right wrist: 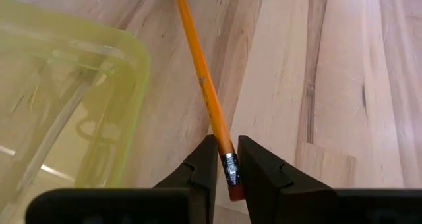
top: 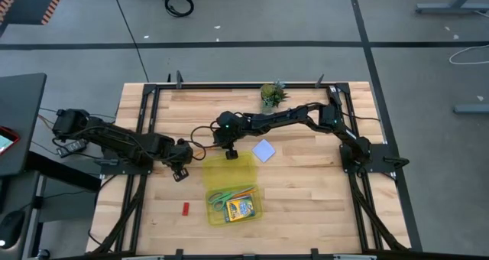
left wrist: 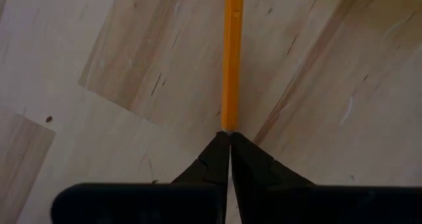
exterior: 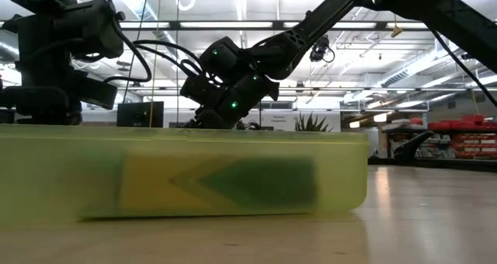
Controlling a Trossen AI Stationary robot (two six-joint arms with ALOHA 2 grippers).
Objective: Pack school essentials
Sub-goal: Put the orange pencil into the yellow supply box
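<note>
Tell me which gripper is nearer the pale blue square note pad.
Right. The right gripper sits just beside the pale blue square note pad; the left gripper lies farther off, beyond the translucent yellow case.

The left gripper (top: 180, 170) sits low, fingers pinched together. The right gripper (top: 230, 152) reaches across, fingers closing.

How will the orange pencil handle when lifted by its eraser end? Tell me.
Probably stiff and light: the pencil looks straight and thin. Pinched at its eraser end by the right pincer, it may pivot. Released on the table, it could roll.
</note>
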